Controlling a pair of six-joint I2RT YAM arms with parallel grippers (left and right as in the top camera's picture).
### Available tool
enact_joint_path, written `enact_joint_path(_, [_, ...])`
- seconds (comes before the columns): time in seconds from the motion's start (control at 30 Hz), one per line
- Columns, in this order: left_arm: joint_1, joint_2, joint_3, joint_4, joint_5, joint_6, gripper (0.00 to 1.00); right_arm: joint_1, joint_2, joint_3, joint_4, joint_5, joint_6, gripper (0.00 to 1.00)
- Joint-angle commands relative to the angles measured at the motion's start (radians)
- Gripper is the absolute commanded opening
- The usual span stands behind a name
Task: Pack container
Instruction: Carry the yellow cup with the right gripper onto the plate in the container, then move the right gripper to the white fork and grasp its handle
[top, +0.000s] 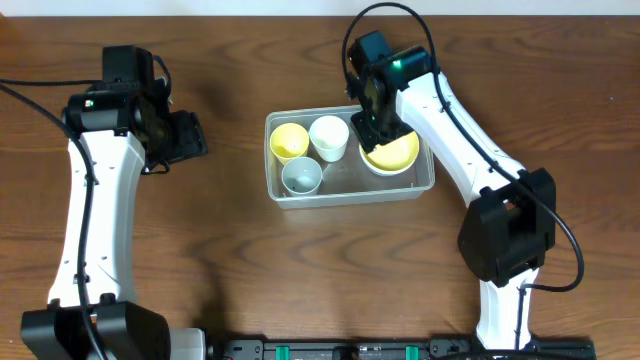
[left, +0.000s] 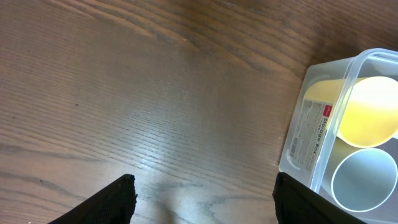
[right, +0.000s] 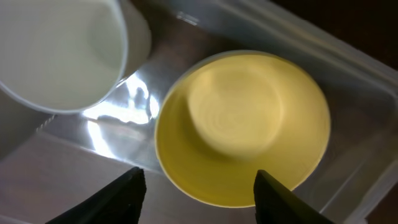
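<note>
- The left pincer (left: 205, 186) hangs released over bare table (left: 124, 93), with nothing between its fingers. The container (top: 350, 194) sits off to its right, well apart.
- The container is a clear, thin-walled tub. It likely handles light, slightly flexible and slick, so its stiffer rim looks the safest hold.
- Inside sit a yellow cup (top: 289, 141), a grey cup (top: 301, 177) and a white cup (top: 328, 137).
- The right pincer (right: 199, 177) is released, grasping nothing, with the yellow bowl (right: 242, 124) directly beneath it at the container's right end.
</note>
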Motion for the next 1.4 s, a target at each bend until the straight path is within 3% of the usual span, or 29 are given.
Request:
enact_joint_path(0.0, [0.004,0.005,-0.003,-0.002,0.000,-0.002,0.71,-0.054,-0.095,0.031,0.002,0.109,0.132,0.60])
enact_joint_path(0.13, [0.004,0.005,-0.003,-0.002,-0.001,-0.002,0.72,-0.179,-0.235,0.048,0.003,0.161,0.209,0.66])
enact_joint_path(0.23, [0.004,0.005,-0.003,-0.002,-0.001,-0.002,0.72,-0.312,-0.336,0.048,-0.018,0.088,0.203,0.80])
enact_joint_path(0.43, [0.004,0.005,-0.003,-0.002,-0.001,-0.002,0.71,-0.510,-0.378,0.030,-0.238,0.011,0.066,0.82])
enact_joint_path(0.6, [0.004,0.005,-0.003,-0.002,-0.001,-0.002,0.71,-0.552,-0.378,-0.120,-0.266,0.015,0.018,0.82])
enact_joint_path(0.93, [0.004,0.005,-0.003,-0.002,-0.001,-0.002,0.71,-0.554,-0.378,-0.576,0.033,0.016,0.036,0.85])
enact_joint_path(1.37, [0.004,0.005,-0.003,-0.003,-0.001,-0.002,0.71,-0.554,-0.378,-0.892,0.345,0.026,0.029,0.90])
